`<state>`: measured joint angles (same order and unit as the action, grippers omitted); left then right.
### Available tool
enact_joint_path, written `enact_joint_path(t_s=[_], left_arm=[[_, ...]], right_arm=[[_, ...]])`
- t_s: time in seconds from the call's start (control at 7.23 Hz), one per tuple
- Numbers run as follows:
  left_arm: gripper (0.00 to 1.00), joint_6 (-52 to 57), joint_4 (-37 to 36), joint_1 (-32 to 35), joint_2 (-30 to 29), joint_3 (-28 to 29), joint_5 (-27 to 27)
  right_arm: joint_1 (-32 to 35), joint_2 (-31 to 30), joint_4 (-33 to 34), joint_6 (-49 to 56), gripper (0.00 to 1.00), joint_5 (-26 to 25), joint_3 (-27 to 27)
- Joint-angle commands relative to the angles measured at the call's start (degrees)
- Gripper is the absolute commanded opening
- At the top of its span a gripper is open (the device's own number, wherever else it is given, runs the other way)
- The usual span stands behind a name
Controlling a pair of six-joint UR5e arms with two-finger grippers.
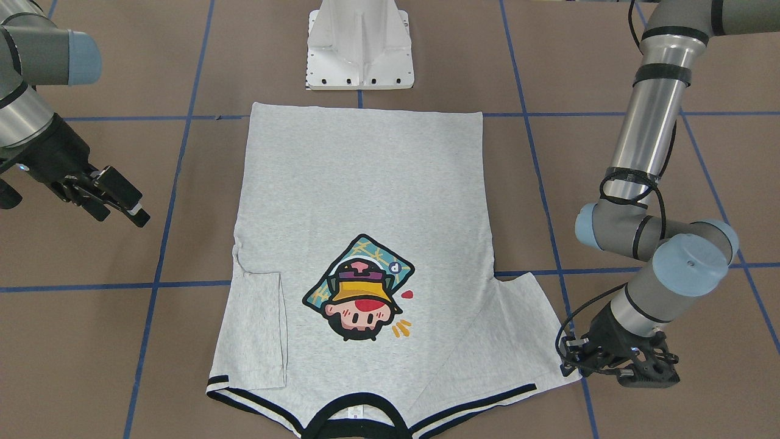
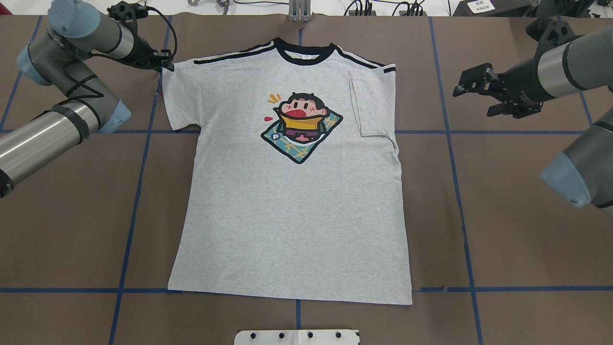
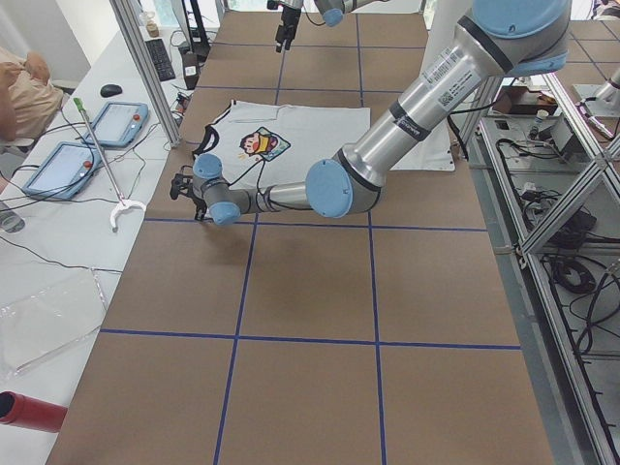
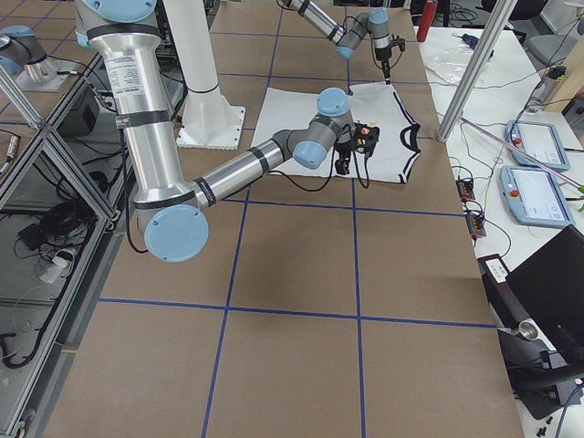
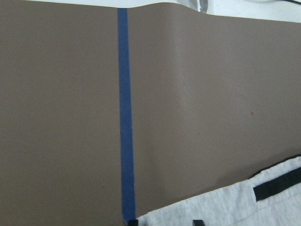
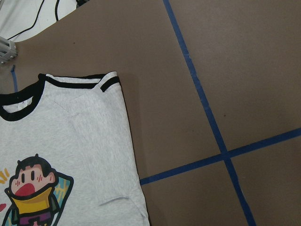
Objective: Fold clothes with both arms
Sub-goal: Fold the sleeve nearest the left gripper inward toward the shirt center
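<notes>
Two pincers flank one grey T-shirt [image 2: 287,215], which lies flat and print-up in the middle of the brown tabletop [image 2: 503,215], collar away from the robot.

Left pincer [image 2: 160,61]: low at the outer corner of the spread sleeve on the robot's left [image 2: 177,103]. The wrist view shows its fingertips [image 5: 132,221] a narrow gap apart with the sleeve hem between them, cloth not lifted.

Print [image 2: 301,127]: cartoon boy in a yellow scarf. One legible character, a "P" [image 2: 275,136] in a white disc.

Collar label [image 1: 353,413]: white, writing too small to read.

Sleeve on the robot's right [image 2: 371,108]: folded inward onto the chest.

Right pincer [image 2: 471,98]: jaws wide, holding nothing, well apart from the shirt.
</notes>
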<state>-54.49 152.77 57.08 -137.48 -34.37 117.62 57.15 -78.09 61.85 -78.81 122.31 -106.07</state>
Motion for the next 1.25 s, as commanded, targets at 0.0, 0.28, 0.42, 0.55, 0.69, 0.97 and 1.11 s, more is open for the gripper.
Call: enact_joint_path(t_s=[0.0, 0.28, 0.42, 0.55, 0.69, 0.97, 1.11], left_arm=[[0.29, 0.1, 0.0, 0.0, 0.0, 0.0, 0.1], [0.00, 0.3, 0.0, -0.3, 0.1, 0.0, 0.1], [0.00, 0.4, 0.0, -0.2, 0.0, -0.3, 0.2], [0.00, 0.2, -0.2, -0.1, 0.0, -1.9, 0.7], [0.00, -0.5, -1.1, 0.5, 0.0, -6.9, 2.5], [0.00, -7.0, -10.3, 0.3, 0.5, -19.5, 4.1], [0.00, -12.5, -10.4, -0.8, -0.3, -20.6, 3.9]], right_arm=[[0.0, 0.1, -0.1, 0.1, 1.00, 0.0, -0.1], [0.0, 0.1, 0.0, 0.1, 1.00, 0.0, -0.2], [0.0, 0.1, 0.0, 0.1, 1.00, 0.0, 0.1], [0.0, 0.1, 0.0, 0.1, 1.00, 0.0, 0.1], [0.0, 0.1, 0.0, 0.1, 1.00, 0.0, 0.0], [0.1, 0.1, 0.0, 0.1, 1.00, 0.0, 0.1], [0.1, 0.0, 0.0, 0.1, 1.00, -0.1, 0.5]])
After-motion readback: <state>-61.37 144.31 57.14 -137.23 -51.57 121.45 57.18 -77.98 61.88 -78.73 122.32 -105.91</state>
